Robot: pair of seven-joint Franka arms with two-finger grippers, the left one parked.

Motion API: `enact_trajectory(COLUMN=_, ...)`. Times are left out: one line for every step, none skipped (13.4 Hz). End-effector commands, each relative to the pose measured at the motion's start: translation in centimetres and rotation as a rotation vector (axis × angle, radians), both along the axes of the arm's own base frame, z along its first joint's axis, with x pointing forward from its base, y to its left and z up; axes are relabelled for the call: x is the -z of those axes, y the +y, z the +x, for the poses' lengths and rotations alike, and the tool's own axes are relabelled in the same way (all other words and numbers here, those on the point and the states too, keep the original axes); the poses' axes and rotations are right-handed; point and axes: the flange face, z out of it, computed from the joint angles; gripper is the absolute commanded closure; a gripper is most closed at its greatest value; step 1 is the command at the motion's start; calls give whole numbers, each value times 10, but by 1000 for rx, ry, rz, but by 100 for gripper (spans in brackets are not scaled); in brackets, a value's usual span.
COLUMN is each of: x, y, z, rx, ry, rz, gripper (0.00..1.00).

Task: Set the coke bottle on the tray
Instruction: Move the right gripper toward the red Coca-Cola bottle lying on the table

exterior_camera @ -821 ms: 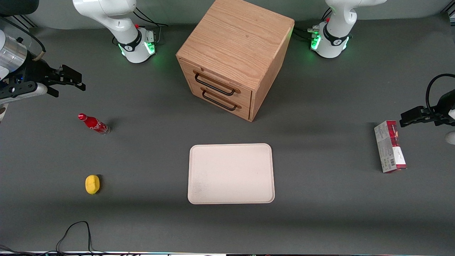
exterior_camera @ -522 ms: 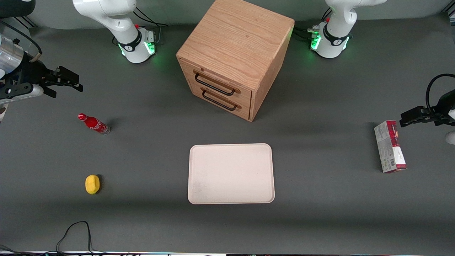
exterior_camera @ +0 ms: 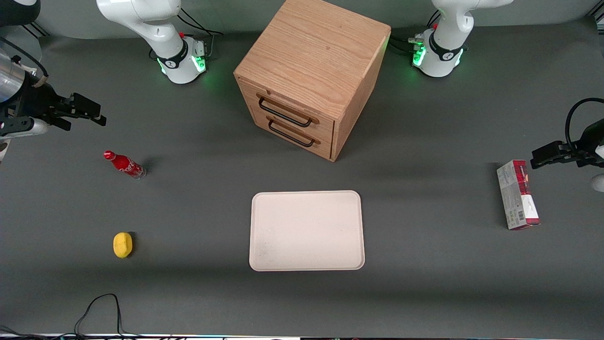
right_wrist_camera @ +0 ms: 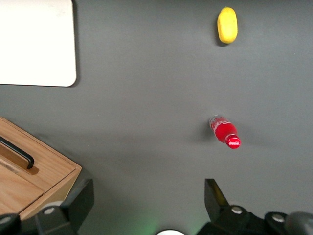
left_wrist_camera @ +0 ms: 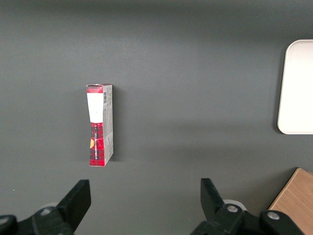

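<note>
The bench (exterior_camera: 198, 198) is a matt dark grey. At upper centre the cabinet (exterior_camera: 311, 56) shows grained, unvarnished-looking wood. The tray (exterior_camera: 306, 230) looks smooth, matt cream plastic. The coke bottle (exterior_camera: 124, 164) is glossy red. The gripper (exterior_camera: 80, 109) at the left edge, fingers apart, is matt black.

Wooden two-drawer cabinet (exterior_camera: 311, 75), upright on grey tabletop (exterior_camera: 188, 198). Yellow lemon (exterior_camera: 122, 245), toward the working arm's end. Red-and-grey carton box (exterior_camera: 517, 194), lying toward the parked arm's end. Black cable (exterior_camera: 99, 311), nearest the camera.
</note>
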Motion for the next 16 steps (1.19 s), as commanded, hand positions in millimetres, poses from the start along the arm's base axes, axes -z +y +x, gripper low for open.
enact_trajectory(x=-4, y=-6, z=8, rx=23, ry=25, rz=-32, gripper=0)
enact_trajectory(x=-7, y=-11, z=6, rx=31, ry=28, rz=-32, gripper=0)
enact_trajectory(x=-7, y=-20, z=1, rx=32, ry=49, rz=-28, gripper=0)
enact_trajectory(x=-5, y=-32, z=-3, rx=-3, ry=71, rz=-20, gripper=0)
enact_trajectory(x=-6, y=-53, z=-8, rx=-28, ry=75, rz=-24, gripper=0)
enact_trajectory(x=-7, y=-80, z=-18, rx=-40, ry=83, rz=-21, gripper=0)
enact_trajectory(x=-5, y=-107, z=-32, rx=-67, ry=87, rz=-18, gripper=0)
enact_trajectory(x=-6, y=-129, z=-46, rx=-93, ry=79, rz=-32, gripper=0)
enact_trajectory(x=-8, y=-139, z=-57, rx=-92, ry=74, rz=-46, gripper=0)
enact_trajectory(x=-10, y=-142, z=-61, rx=-93, ry=74, rz=-60, gripper=0)
enact_trajectory(x=-11, y=-144, z=-62, rx=-92, ry=74, rz=-70, gripper=0)
enact_trajectory(x=-10, y=-144, z=-63, rx=-92, ry=76, rz=-69, gripper=0)
enact_trajectory(x=-6, y=-144, z=-63, rx=-93, ry=81, rz=-67, gripper=0)
enact_trajectory(x=-2, y=-143, z=-66, rx=-95, ry=72, rz=-65, gripper=0)
enact_trajectory(x=6, y=-142, z=-72, rx=-100, ry=55, rz=-63, gripper=0)
enact_trajectory(x=15, y=-141, z=-77, rx=-105, ry=34, rz=-59, gripper=0)
